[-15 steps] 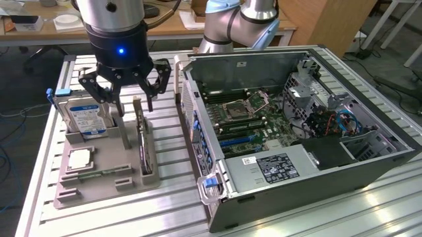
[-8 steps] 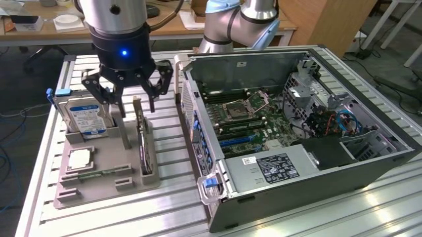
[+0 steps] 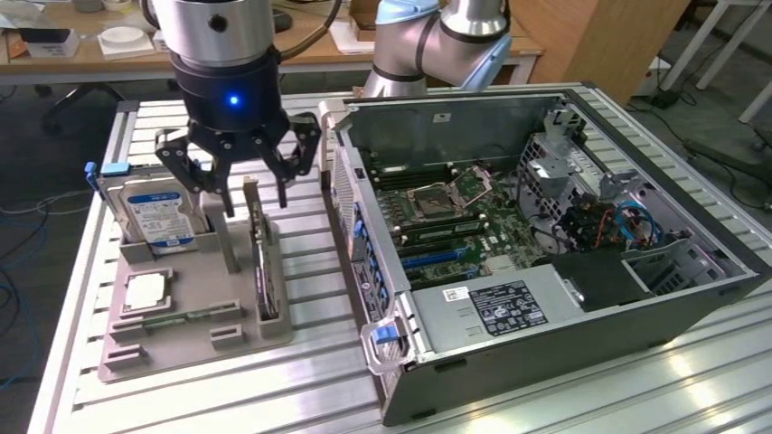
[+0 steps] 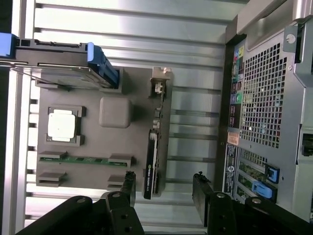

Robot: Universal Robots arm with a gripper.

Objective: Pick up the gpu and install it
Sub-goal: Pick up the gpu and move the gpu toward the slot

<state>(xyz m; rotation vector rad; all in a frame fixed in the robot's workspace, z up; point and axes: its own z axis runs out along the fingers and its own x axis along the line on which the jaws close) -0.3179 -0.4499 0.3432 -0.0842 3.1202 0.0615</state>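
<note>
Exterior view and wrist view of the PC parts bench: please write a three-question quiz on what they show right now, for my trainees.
1. Multiple choice: the open gripper hangs over which part in the grey tray? A the hard drive, B the gpu, C the CPU.
2. Fill in: the gpu stands on its ___ in the tray.
3. True or false: the computer case lies open on its side, with the motherboard exposed.

Key: 1 B. 2 edge. 3 true.
</note>
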